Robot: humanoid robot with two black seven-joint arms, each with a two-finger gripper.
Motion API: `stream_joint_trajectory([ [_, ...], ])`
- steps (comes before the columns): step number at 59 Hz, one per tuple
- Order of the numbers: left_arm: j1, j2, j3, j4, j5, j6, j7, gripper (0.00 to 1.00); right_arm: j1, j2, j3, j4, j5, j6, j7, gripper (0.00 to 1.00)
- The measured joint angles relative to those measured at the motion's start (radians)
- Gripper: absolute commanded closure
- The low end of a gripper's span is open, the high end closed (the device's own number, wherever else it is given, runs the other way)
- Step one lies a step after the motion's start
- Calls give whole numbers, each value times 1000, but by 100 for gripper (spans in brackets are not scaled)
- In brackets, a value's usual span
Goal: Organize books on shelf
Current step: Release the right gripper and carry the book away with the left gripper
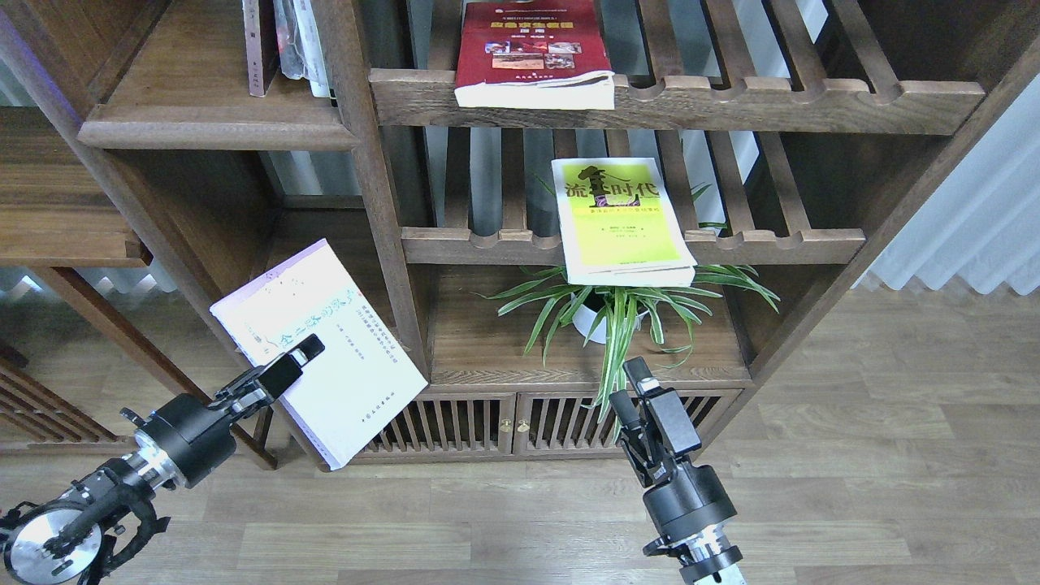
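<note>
My left gripper [299, 356] is shut on the white-lavender book [325, 349] at its left edge and holds it tilted in the air in front of the lower left of the bookcase. The yellow-green book [619, 219] lies flat on the middle slatted rack and overhangs its front rail. The dark red book [533, 54] lies flat on the upper slatted rack. The solid shelf board [203, 106] with a rounded front edge is at the upper left. My right gripper [632, 380] is empty, fingers slightly apart, below the plant.
A few upright books [284, 41] stand at the right of the solid shelf. A potted spider plant [617, 309] sits under the middle rack. Slatted cabinet doors [520, 422] are below. A wooden post [366, 162] separates the left bay from the racks.
</note>
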Motion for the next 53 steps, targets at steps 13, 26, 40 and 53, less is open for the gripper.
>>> stream_joint_trajectory([
  [13,0,-34,-10,0,0,0,0,92,5,0,4,-28,-1,0,0,2],
  [26,24,-175,-11,2,57,0,0,94,6,0,37,-39,-1,0,-3,2],
  [40,79,-178,-63,1,88,0,0,95,6,0,50,-39,1,0,-3,2],
  [53,94,-178,-142,0,70,0,0,94,16,0,43,-36,2,0,-3,2],
])
